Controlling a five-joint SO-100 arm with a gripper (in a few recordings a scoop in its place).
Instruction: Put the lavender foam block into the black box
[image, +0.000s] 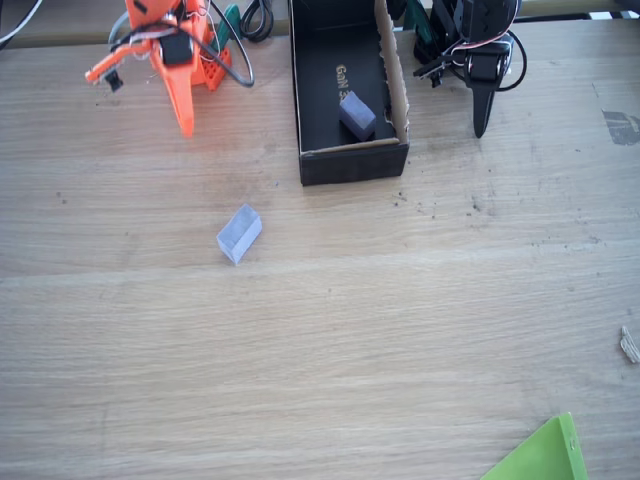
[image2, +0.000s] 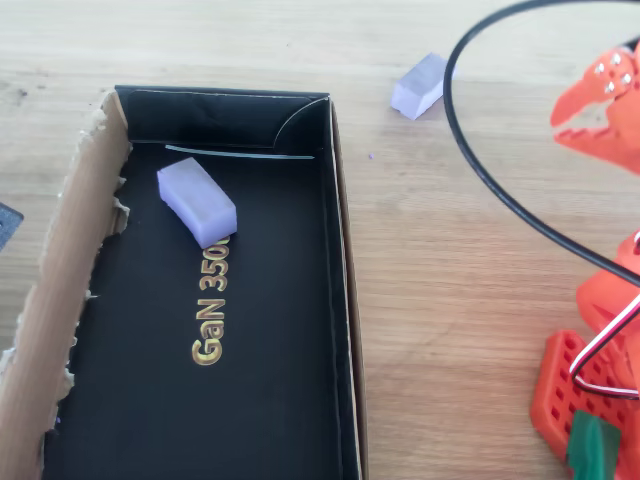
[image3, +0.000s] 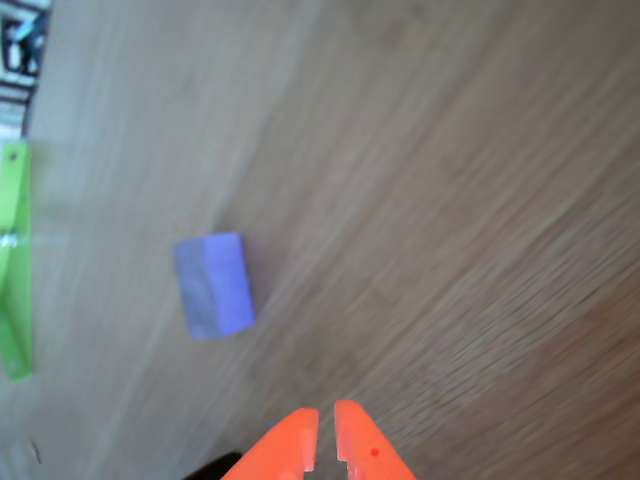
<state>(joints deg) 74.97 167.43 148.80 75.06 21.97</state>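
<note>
Lavender foam block (image3: 212, 284) — gripper (image3: 325, 430) off to the side, closed

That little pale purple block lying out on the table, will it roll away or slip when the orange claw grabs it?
The lavender foam block has flat faces and square edges, so it should slide rather than roll. Its matte surface looks grippy, not slippery. Being foam, it is probably light and may squash a little between the fingers of the gripper.

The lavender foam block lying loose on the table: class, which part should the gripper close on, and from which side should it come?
The lavender foam block lies flat on the bare table, apart from the black box, with nothing crowding it. Probably best to descend from above and close across its two long faces, at mid-length: that is the narrower span. The gripper looks nearly closed, so it should open first.
</note>
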